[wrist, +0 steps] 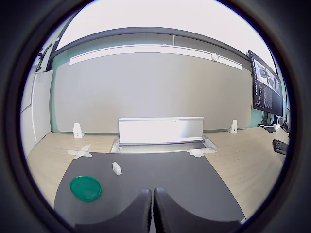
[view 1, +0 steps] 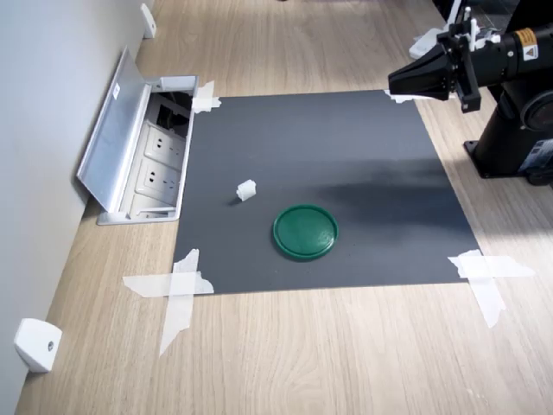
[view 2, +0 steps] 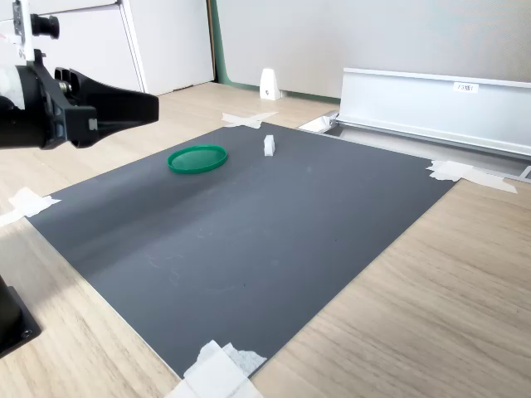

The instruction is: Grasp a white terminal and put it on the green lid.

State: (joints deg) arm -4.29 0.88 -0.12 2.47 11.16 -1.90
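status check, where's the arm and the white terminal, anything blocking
Gripper shut, empty, high over the mat's robot-side edge. White terminal on the mat, apart from the green lid. Nothing between.

- A dark grey mat (view 1: 328, 173) lies flat on the light wood desk (view 1: 346, 363), each corner held by crossed strips of white tape (view 1: 177, 290).
- A silver socket box (view 1: 147, 164) is set into the desk along the wall edge, just beside the mat, its lid (view 2: 440, 104) standing open against the wall.
- A white wedge bracket (view 1: 36, 344) sits where desk meets wall, near the first exterior view's lower left corner; another (view 1: 149, 19) stands farther along the same edge.
- A monitor (wrist: 265, 85) shows in the wrist view.
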